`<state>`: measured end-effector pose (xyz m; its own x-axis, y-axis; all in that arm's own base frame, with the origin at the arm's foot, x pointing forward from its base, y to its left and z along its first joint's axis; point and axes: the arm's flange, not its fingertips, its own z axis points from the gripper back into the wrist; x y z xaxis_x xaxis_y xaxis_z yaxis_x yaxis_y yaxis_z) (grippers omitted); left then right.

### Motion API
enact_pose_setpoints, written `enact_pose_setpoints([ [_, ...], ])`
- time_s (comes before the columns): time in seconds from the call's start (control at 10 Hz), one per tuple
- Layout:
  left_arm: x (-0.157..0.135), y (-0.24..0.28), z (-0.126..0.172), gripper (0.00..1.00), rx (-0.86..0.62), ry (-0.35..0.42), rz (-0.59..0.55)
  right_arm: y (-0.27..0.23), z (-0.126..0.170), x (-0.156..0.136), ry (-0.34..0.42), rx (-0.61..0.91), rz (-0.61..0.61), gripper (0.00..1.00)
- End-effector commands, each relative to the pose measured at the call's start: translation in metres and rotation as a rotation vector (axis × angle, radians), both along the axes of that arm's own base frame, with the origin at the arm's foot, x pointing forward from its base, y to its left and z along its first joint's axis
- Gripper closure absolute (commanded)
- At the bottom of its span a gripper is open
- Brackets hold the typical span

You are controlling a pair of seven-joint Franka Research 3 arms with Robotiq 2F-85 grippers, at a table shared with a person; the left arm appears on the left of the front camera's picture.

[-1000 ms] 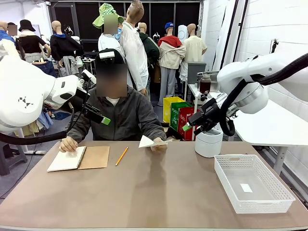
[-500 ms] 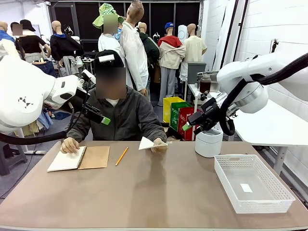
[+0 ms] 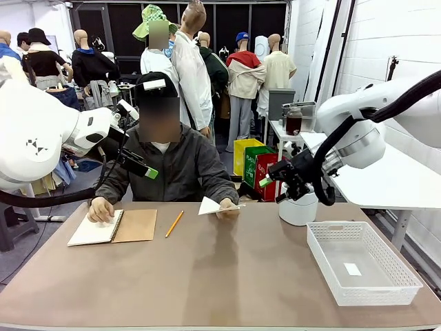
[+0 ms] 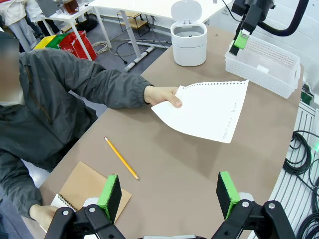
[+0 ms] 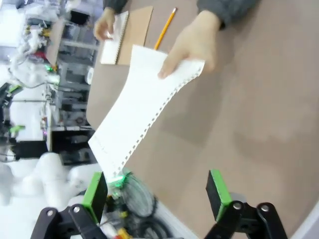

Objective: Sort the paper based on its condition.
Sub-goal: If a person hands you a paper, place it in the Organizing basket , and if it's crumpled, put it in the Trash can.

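A brown table is seen across the front view, with a person seated at its far side. The paper, one smooth white sheet with a perforated edge, is held up by a hand of the person just above the far middle of the table. The person's other hand is laid on an open notebook with a tan cover at the far left. A yellow pencil is placed just beside the notebook. A white mesh basket is set at the near right, and a round white bin is placed beyond it. The left gripper is held above the table with its jaws spread and nothing between them. The right gripper is likewise released, empty, and pointed toward the sheet. A white brick wall is seen at the right, with a white side table before it. Yellow, green and red bags are stood on the floor behind.
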<state>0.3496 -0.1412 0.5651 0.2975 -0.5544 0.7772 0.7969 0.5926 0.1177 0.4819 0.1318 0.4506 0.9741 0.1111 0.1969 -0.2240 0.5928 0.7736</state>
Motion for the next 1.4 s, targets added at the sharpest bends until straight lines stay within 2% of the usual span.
enact_pose_setpoints([
  [0.0,0.000,0.001,-0.001,0.00,-0.005,0.011,0.002,-0.001,-0.008,0.013,0.184,0.146,-0.108,0.00],
  [0.2,0.000,0.001,-0.001,0.00,-0.005,0.011,0.002,-0.003,-0.030,0.021,0.348,0.246,-0.133,0.00],
  [0.6,0.000,0.001,-0.001,0.00,-0.005,0.011,0.002,0.009,-0.076,0.031,0.585,0.377,-0.150,0.00],
  [1.1,0.000,0.001,-0.001,0.00,-0.005,0.011,0.002,0.034,-0.110,0.026,0.721,0.374,-0.083,0.00],
  [1.3,0.000,0.001,-0.001,0.00,-0.005,0.011,0.002,0.040,-0.114,0.030,0.723,0.384,-0.068,0.00],
])
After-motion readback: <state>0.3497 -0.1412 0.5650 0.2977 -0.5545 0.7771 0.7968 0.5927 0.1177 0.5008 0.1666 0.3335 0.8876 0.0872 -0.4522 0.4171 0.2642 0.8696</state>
